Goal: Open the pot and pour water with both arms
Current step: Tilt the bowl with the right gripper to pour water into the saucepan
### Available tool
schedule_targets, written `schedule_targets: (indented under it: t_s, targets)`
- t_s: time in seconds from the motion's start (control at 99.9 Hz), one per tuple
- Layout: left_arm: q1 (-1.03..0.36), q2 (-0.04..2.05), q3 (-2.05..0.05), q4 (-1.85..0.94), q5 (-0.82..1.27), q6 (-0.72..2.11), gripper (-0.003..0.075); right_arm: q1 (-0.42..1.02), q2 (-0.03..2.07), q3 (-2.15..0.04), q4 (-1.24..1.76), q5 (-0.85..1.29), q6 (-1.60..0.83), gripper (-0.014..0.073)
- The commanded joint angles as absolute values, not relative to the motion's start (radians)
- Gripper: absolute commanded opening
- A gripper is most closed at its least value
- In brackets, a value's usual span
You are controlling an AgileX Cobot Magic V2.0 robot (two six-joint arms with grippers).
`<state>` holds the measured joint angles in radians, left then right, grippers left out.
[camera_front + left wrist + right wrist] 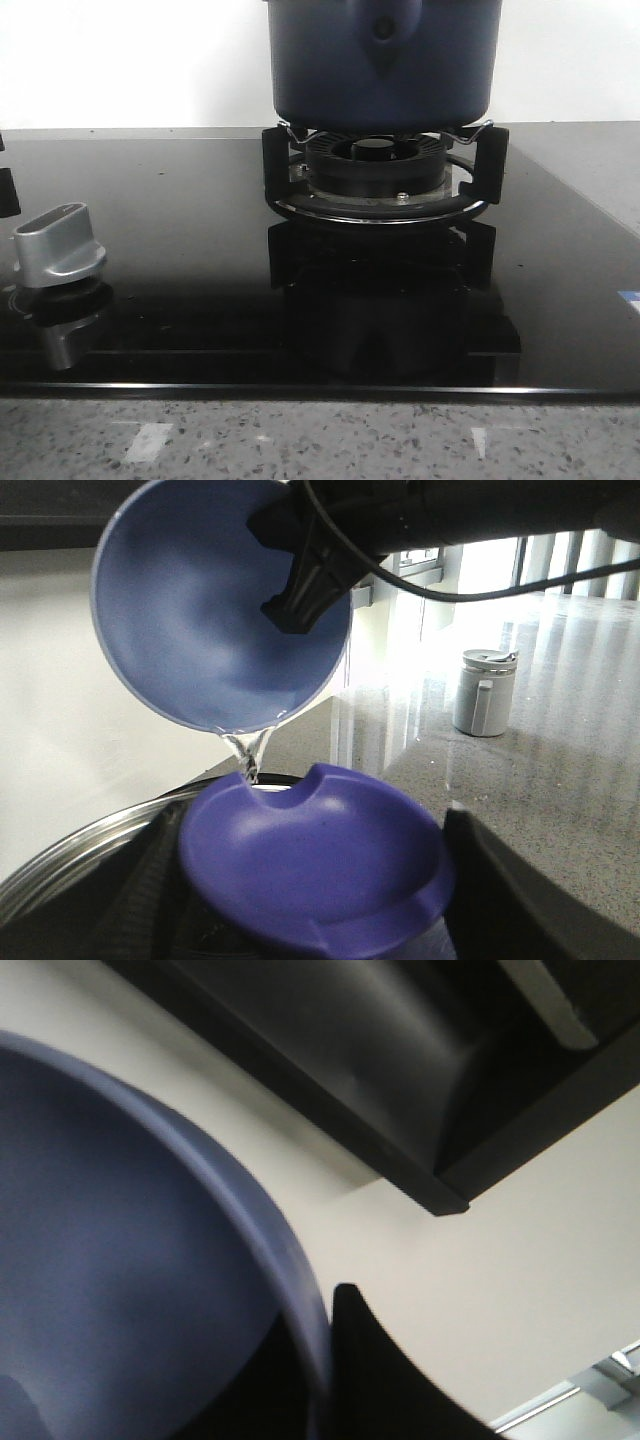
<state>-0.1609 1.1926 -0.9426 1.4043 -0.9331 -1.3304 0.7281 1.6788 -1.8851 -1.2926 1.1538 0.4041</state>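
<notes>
- One big worry is the pot (385, 60), standing on the burner (375, 165): a stream that misses its rim would wet the glass hob (180, 220).
- The lid (310, 870), apparently clamped in the left hand (310, 905), hangs over the opening and could deflect the pour.
- The bowl (200, 610), pinched at its rim by the right hand (325, 1360), might slip as it tips.
- The water (247, 755) falls close by the lid's notch, so splashing looks likely.
</notes>
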Motion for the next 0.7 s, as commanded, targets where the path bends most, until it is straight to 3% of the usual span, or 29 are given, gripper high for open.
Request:
schedule_targets:
  t_s: [0.0, 0.691]
  targets:
    - [-0.158, 1.165, -0.973, 1.289, -0.953, -1.334, 0.0314, 0.744, 1.645, -1.921, -1.431, 1.115, 0.412, -0.0046]
    - [-0.158, 1.165, -0.973, 1.289, -0.956, -1.334, 0.0314, 0.819, 1.651, -1.921, -1.663, 1.133, 0.412, -0.0047]
